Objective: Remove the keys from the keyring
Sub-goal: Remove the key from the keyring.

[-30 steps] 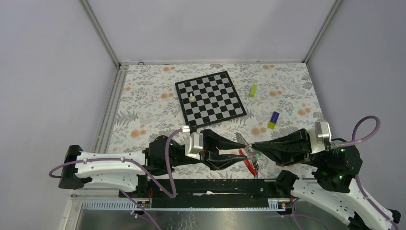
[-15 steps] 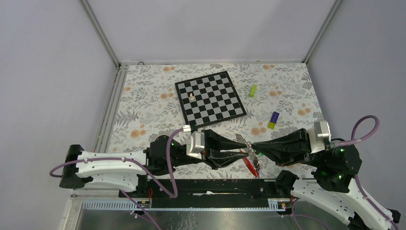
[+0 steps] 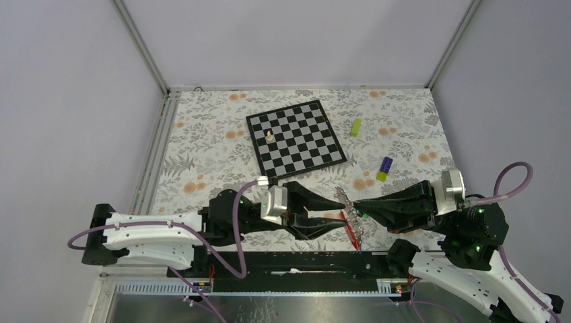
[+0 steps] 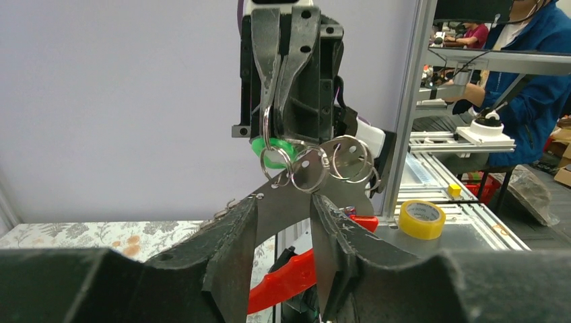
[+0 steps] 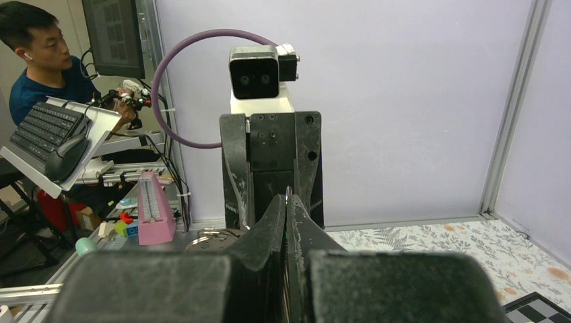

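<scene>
Right gripper (image 4: 276, 121), fingers pressed together, is pinching the keyring (image 4: 288, 173); left gripper (image 3: 342, 210), fingers part-spread, is close to a key (image 4: 284, 215) hanging below

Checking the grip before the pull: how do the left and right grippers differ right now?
The left gripper is spread, the right gripper pinched shut. A flat silvery key hangs by the left's open jaws; the right's clamp the keyring. Both face each other, tips nearly meeting.

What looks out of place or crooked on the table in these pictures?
The chessboard and the small blocks beside it: they lie turned at an angle to the edges of the table, with a single pale piece standing on the board. Nothing looks spilled or damaged.
</scene>
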Tool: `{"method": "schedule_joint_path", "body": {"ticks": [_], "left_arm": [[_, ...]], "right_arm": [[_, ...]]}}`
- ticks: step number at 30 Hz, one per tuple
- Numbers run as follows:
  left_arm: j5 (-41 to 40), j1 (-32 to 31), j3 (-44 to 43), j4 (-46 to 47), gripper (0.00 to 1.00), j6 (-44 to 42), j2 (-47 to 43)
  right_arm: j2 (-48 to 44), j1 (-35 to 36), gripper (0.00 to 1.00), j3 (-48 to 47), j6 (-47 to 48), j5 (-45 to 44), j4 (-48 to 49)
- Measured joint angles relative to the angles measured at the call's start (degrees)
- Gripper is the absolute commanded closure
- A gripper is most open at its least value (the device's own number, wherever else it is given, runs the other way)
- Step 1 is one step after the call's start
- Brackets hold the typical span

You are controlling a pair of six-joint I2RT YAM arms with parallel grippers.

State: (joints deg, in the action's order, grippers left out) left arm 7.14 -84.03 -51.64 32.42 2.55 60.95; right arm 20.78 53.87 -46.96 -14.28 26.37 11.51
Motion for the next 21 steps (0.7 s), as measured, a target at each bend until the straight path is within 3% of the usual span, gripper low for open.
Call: {"method": "schedule_joint_path", "body": {"ticks": [11, 21], "left_arm": [[-0.7, 0.0, 0.0, -1.9, 0.63, -0.3, -5.4], [-1.0, 0.0, 0.0, -1.7, 0.76, -0.5, -3.8]], "right_arm": [[0.0, 0.0, 1.0, 0.0, -0.1, 0.0, 0.0], [0.0, 0.0, 1.0, 0.1, -0.8, 0.0, 0.5]]}}
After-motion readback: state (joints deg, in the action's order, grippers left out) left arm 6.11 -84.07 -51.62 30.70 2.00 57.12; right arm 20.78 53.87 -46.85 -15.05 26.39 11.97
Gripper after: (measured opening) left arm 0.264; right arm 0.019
